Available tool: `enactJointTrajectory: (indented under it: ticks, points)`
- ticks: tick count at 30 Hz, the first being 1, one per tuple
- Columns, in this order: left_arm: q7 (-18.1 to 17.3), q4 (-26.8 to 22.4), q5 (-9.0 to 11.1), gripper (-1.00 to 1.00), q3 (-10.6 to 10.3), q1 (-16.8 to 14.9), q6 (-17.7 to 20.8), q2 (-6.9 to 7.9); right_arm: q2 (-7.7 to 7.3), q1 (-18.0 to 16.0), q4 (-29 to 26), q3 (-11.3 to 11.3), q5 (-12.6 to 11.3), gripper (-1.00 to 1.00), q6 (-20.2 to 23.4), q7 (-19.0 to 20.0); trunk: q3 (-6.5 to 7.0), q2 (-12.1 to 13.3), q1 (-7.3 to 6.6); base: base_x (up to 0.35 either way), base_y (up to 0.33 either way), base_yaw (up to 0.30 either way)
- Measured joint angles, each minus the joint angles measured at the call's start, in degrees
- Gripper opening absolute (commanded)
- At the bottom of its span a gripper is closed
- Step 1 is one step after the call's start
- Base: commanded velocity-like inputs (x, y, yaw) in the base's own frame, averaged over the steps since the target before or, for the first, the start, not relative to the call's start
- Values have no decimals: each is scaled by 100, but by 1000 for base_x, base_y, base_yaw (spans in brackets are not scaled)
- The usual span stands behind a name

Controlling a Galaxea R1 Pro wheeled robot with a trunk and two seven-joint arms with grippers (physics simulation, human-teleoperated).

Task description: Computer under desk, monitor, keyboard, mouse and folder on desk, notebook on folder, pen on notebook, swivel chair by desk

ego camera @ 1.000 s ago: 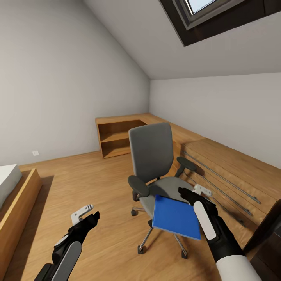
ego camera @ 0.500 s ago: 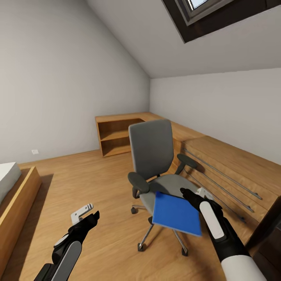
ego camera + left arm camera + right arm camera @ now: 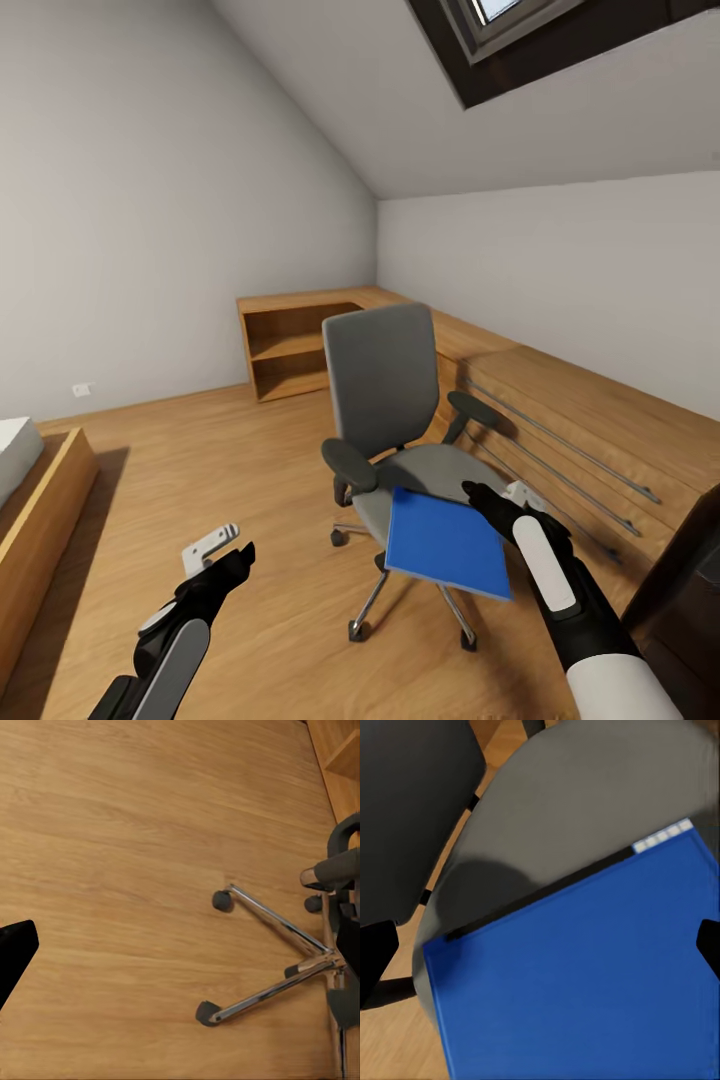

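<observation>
Head view: right gripper [image 3: 487,502] open above the blue folder [image 3: 447,543] by its 3 o'clock edge.
Looks light and stiff, probably slick; left gripper [image 3: 228,550] hangs spread, holding nothing.

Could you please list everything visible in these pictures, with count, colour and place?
grey padded swivel chair: one, grey, black armrests, chrome star base, mid-floor.
flat blue folder: one, bright blue, over the seat's front edge, at the right gripper.
low light-wood bench: one, along the right wall.
open wooden shelf unit: one, in the far corner.
wooden bed frame: one, at left.
skylight window: one, dark-framed, in the sloped ceiling.
wood floor: light brown.
left gripper: black, above bare floor.
right gripper: black, at the folder's right edge.
</observation>
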Motion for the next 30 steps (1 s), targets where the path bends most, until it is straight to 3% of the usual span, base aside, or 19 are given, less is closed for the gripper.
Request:
enactJointTrajectory:
  ticks: [7,17,21,30]
  points:
    - [-2,24,-16,100,-1,-4,-3,3,9,5,3,7,0,100,-7,0,0,0,2,-301,0,-165]
    - [25,4,5,100,58,-1,6,4,11,5,8,10,-2,100,-7,28,0,0,-1,-35,0,-4]
    - [33,-5,4,100,331,-2,6,-4,24,5,193,16,-5,100,-14,107,-71,-159,86,0,0,0]
    - [34,-1,6,100,407,-3,6,-12,8,5,342,4,-2,100,-204,120,-233,-520,284,0,0,0]
